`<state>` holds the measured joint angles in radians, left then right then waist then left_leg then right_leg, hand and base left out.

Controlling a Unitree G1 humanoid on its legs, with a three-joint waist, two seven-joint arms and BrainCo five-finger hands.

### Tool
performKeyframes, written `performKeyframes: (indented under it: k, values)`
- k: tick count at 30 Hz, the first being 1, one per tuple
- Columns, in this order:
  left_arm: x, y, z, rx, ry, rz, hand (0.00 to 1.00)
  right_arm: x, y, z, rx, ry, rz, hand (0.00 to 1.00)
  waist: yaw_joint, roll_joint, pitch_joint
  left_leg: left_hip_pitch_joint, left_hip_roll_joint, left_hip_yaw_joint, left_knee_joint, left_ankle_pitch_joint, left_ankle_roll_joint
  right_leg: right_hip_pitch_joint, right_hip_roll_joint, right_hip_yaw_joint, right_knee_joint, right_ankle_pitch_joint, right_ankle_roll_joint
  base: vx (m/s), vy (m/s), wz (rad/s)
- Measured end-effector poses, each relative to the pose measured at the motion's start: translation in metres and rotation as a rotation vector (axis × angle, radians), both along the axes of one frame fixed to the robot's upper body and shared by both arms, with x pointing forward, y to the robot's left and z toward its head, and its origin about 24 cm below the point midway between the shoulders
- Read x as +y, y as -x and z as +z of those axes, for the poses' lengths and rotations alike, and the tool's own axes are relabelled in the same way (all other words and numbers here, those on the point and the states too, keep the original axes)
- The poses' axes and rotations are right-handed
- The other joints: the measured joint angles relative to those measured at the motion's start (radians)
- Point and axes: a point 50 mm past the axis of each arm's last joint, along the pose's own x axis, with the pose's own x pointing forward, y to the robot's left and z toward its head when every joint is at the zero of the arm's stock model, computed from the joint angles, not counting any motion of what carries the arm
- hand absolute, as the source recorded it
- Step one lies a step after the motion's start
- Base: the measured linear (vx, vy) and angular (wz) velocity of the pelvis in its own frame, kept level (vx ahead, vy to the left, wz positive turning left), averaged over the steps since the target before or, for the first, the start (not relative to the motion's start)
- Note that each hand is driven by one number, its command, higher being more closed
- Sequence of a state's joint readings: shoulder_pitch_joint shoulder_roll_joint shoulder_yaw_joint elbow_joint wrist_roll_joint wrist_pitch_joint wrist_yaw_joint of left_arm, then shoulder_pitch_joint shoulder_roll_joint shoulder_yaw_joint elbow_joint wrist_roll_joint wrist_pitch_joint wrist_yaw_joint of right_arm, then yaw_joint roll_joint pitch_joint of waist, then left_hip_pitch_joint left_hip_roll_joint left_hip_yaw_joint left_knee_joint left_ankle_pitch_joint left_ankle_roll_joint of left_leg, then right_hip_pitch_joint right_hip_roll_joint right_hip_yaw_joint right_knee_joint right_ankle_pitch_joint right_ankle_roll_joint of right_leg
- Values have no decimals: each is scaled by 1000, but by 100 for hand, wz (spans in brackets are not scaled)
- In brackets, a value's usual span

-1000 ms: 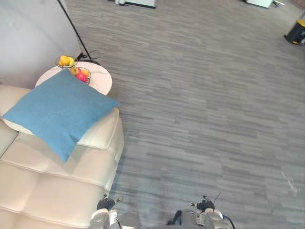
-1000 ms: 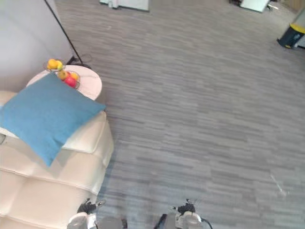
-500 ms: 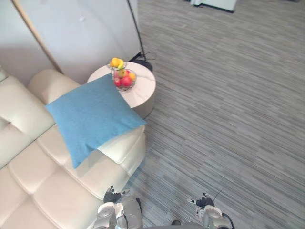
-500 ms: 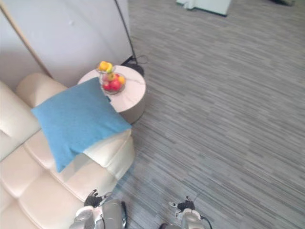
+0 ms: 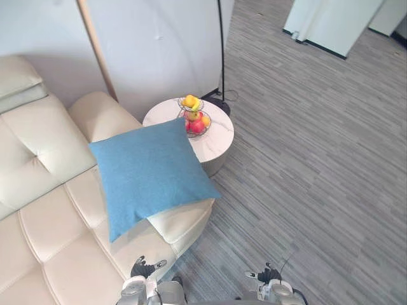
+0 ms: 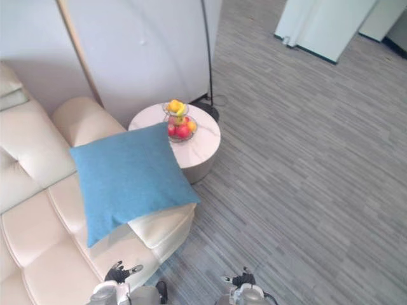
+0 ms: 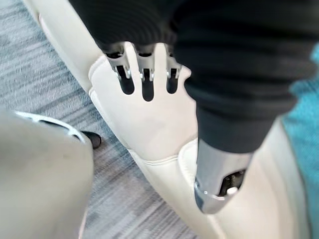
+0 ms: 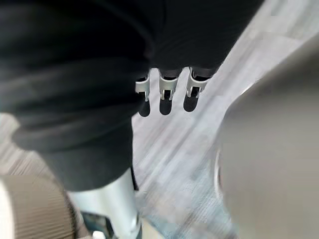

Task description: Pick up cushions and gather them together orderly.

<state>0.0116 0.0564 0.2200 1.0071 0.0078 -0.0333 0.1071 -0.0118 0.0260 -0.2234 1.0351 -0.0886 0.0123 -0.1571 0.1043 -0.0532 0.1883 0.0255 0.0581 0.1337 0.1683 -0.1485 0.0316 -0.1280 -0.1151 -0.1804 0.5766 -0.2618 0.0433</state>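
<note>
A blue square cushion (image 5: 149, 173) lies tilted on the right end of a cream leather sofa (image 5: 44, 210), its corner hanging over the armrest. A strip of that cushion (image 7: 306, 99) also shows in the left wrist view. My left hand (image 7: 147, 69) hangs low beside the sofa's front edge (image 7: 149, 124), fingers relaxed and holding nothing. Over the grey floor hangs my right hand (image 8: 167, 89), also relaxed and holding nothing. Both hands are well short of the cushion.
A round white side table (image 5: 213, 136) with a wire bowl of fruit (image 5: 195, 121) stands just past the sofa's armrest. Behind it a thin black lamp pole (image 5: 222, 51) rises by the grey wall. Open grey plank floor (image 5: 318, 178) stretches to the right.
The whole picture has swung, so the camera has turned toward the sofa: its backrest, the wall and the side table now sit nearer the middle. The cushion has not moved on the sofa.
</note>
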Motion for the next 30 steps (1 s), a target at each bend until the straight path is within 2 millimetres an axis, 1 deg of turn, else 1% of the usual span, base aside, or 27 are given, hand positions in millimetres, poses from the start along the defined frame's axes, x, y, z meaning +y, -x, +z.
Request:
performKeyframes:
  k: [1,2,3,4,5,6,7,8,9,11,12,15,16,18,20,21,23,25,27,28,29,30]
  values:
    - [-2,0,0,1,5,-1,0,0,-1,0,-6,1,1,0,-2,0,0,4,-3,-35,0,-7,-12,-16,41,76,-88,13,7,172,-173,118]
    - [-3,1,-1,3,1,-7,0,0,0,0,-2,1,0,0,-5,-4,-3,10,-16,-74,9,-18,-23,-13,61,132,-178,61,4,148,-173,121]
    - [-2,1,0,2,-2,-5,0,0,3,-1,4,-1,-2,0,-5,-13,-8,9,-34,-98,18,-27,-30,-12,56,154,-219,108,-12,182,-220,123]
    - [2,1,0,-3,-9,9,0,3,7,-2,16,-12,-4,0,-1,-45,-27,7,-68,-128,33,-42,-41,-13,27,165,-248,149,-13,232,-238,105]
    - [-5,3,-2,5,10,19,0,0,7,-2,16,-4,-6,0,0,-6,-42,-11,-50,-154,61,-56,-54,-8,29,122,-238,131,-14,237,-223,94]
    - [-10,6,-3,11,22,24,0,-2,7,-2,17,2,-8,0,0,-4,-58,-30,-42,-172,75,-65,-71,-9,32,96,-248,119,-20,276,-212,82]
    - [-15,7,-4,15,38,26,0,-4,6,-1,16,7,-8,0,-2,36,-68,-64,-18,-172,104,-74,-80,-3,42,55,-269,117,-22,226,-146,73]
    - [-19,7,-5,14,48,26,0,-5,5,-1,14,9,-10,0,-3,52,-68,-70,-4,-164,116,-78,-86,9,47,28,-285,118,-23,262,-177,87]
    - [-22,8,-5,16,56,29,0,-6,3,-1,11,9,-12,0,-8,62,-70,-76,20,-134,122,-80,-89,33,57,-3,-303,120,-26,165,-106,74]
    - [-20,8,-5,15,52,30,0,-2,4,-1,14,-1,-14,0,-8,57,-69,-63,46,-76,121,-80,-90,79,62,-49,-327,120,-26,143,-94,61]
    - [-20,9,-5,15,50,31,0,-1,4,-1,15,-3,-14,0,-7,58,-70,-56,52,-54,116,-79,-91,93,63,-63,-333,120,-26,99,-63,44]
    - [-16,8,-4,5,40,32,0,2,-2,1,-6,-8,-12,0,-5,46,-68,-64,47,-30,113,-70,-96,101,50,-90,-343,117,-22,51,14,30]
    - [-13,7,-3,1,32,34,0,3,-8,4,-32,-12,-18,0,-5,37,-67,-77,35,-31,114,-58,-94,102,38,-103,-350,115,-19,0,37,29]
    - [-13,1,-1,-14,22,33,0,6,-9,4,-42,-18,-23,0,-12,26,-64,-95,15,-33,114,-37,-87,108,17,-139,-369,115,-18,-8,44,53]
    - [-15,-5,2,-38,15,10,0,4,-10,5,-49,-13,-38,0,-13,24,-63,-112,5,-41,112,-30,-80,112,7,-173,-374,115,-18,-33,49,59]
    - [-16,-7,3,-44,18,6,0,2,-14,9,-79,-4,-48,0,-13,23,-63,-115,-3,-53,99,-16,-78,114,0,-190,-377,116,-16,-53,30,50]
    - [-16,-7,3,-45,18,3,0,-1,-15,11,-97,5,-55,0,-14,19,-64,-111,-13,-62,70,6,-76,115,-6,-198,-382,119,-14,-67,6,29]
    - [-15,-5,3,-45,23,7,0,-7,-20,14,-123,16,-74,0,-14,18,-65,-103,-20,-67,16,39,-75,118,-8,-213,-396,131,-16,-109,-13,25]
    - [-14,-6,3,-46,19,1,0,-10,-17,13,-117,20,-94,0,-17,14,-67,-90,-22,-65,-53,78,-72,122,-11,-243,-413,142,-18,-96,-25,35]
    - [-13,-6,3,-47,19,5,0,-11,-16,13,-114,21,-100,0,-20,8,-70,-75,-23,-64,-105,110,-72,122,-11,-254,-424,147,-19,-85,-30,26]
    - [-12,-3,3,-40,19,11,0,-11,-13,12,-105,19,-106,0,-20,6,-71,-48,-26,-63,-163,143,-72,123,-9,-256,-431,149,-20,-59,-22,17]
    - [-12,-2,2,-35,19,13,0,-12,-11,11,-101,20,-110,0,-22,7,-72,-31,-26,-62,-196,157,-70,125,-8,-256,-437,149,-20,-68,-15,2]
